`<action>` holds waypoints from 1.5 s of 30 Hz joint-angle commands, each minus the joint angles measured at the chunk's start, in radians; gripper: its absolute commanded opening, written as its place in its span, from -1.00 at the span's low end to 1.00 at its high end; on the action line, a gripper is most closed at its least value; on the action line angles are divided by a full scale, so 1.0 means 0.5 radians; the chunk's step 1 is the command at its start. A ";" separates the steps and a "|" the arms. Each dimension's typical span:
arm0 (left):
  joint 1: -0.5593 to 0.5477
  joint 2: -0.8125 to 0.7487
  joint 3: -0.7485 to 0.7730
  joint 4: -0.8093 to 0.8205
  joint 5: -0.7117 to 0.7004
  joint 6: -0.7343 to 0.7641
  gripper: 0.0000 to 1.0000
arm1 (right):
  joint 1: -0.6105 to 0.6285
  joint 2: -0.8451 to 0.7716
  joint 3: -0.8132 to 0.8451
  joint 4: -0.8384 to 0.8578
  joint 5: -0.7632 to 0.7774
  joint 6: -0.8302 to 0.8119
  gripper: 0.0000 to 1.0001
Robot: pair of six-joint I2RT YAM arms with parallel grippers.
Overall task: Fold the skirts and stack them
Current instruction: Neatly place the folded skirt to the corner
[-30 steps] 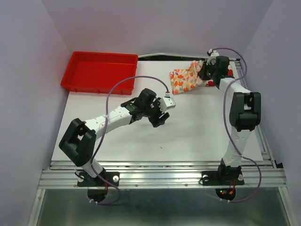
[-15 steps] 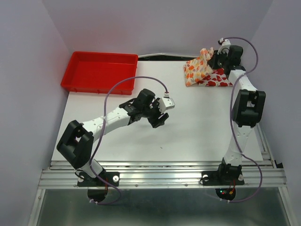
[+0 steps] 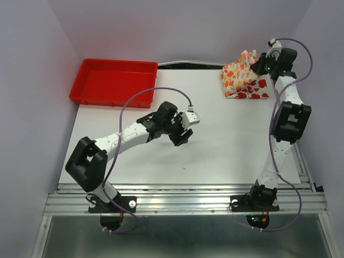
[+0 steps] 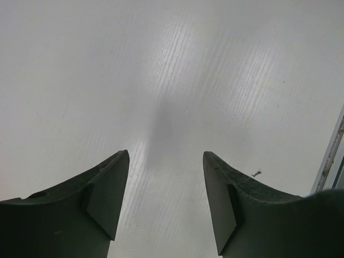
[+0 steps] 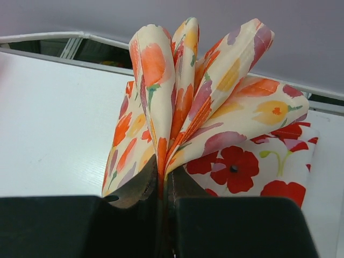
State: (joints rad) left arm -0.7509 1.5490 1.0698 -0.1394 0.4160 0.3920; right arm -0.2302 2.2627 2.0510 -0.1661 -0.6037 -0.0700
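The cream skirt (image 3: 239, 73) with small orange, red and yellow marks hangs bunched at the table's far right corner, pinched in my shut right gripper (image 3: 258, 69). In the right wrist view its folds (image 5: 188, 97) fan upward from the jaws of the right gripper (image 5: 167, 180). Beneath and beside it lies the white skirt with big red flowers (image 3: 255, 90), flat on the table (image 5: 252, 166). My left gripper (image 3: 185, 129) hovers open over the middle of the table. Only bare white surface shows between the left gripper's fingers (image 4: 165, 183).
A red plastic tray (image 3: 114, 81) sits at the far left of the table. The table's metal rail runs along the right edge (image 3: 293, 134) and the near edge (image 3: 183, 188). Walls close in on both sides.
My right gripper has carried the cream skirt rightward and farther back, from beside the flowered skirt to over it at the far right corner. The left arm has stayed still.
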 commanded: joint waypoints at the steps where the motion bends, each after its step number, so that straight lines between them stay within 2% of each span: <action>1: -0.001 0.013 0.038 -0.009 0.048 -0.008 0.36 | -0.110 0.110 0.159 0.016 -0.127 0.100 -0.99; 7: -0.004 0.096 0.100 -0.043 0.058 -0.005 0.35 | -0.168 0.279 0.132 -0.005 -0.290 0.073 -0.99; 21: -0.001 0.172 0.146 -0.105 0.067 -0.005 0.34 | -0.279 0.561 0.346 0.001 -0.302 0.002 -0.93; 27: -0.001 0.182 0.137 -0.108 0.064 -0.005 0.34 | -0.355 0.537 0.420 0.105 -0.375 0.195 -0.95; 41: -0.001 0.228 0.158 -0.111 0.076 0.008 0.34 | -0.392 0.451 0.104 0.160 -0.324 0.165 -0.95; 43: -0.001 0.234 0.161 -0.114 0.073 0.008 0.33 | -0.392 0.466 0.110 0.157 -0.293 0.165 -0.87; 45: -0.001 0.228 0.161 -0.111 0.070 0.008 0.34 | -0.411 0.469 0.132 0.160 -0.256 0.165 -0.71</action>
State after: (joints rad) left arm -0.7509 1.6688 1.1114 -0.1925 0.4313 0.3916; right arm -0.4030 2.5450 2.0972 -0.1234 -0.7639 0.0120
